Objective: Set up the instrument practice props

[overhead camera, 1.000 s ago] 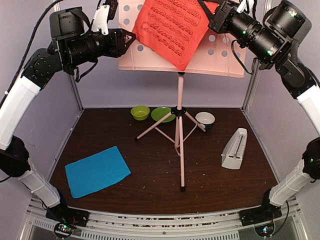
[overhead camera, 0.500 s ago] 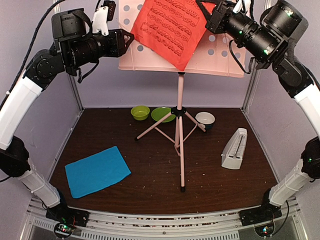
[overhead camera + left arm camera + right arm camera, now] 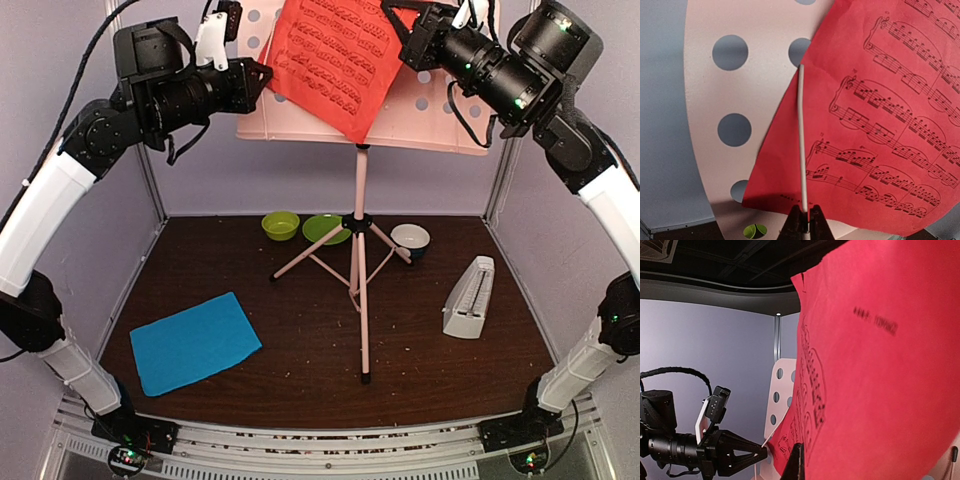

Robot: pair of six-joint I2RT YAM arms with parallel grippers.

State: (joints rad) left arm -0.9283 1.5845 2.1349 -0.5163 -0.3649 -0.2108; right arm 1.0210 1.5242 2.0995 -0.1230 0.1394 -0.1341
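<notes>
The left gripper (image 3: 804, 215) pinches its fingers shut on a thin white rod (image 3: 801, 140) that lies over the left edge of the red page (image 3: 335, 60), against the stand (image 3: 450, 115). The right gripper (image 3: 388, 12) is clamped shut on the page's upper right corner.

Robot lab test cell: dark brown tabletop (image 3: 300, 380) boxed by plain grey wall panels (image 3: 250, 180) on metal corner posts (image 3: 152, 190) at 10 and 2 o'clock. Arm bases (image 3: 135, 430) bolted to a slotted rail (image 3: 320, 440) at 6 o'clock. Dark industrial ceiling (image 3: 715, 260) overhead.
</notes>
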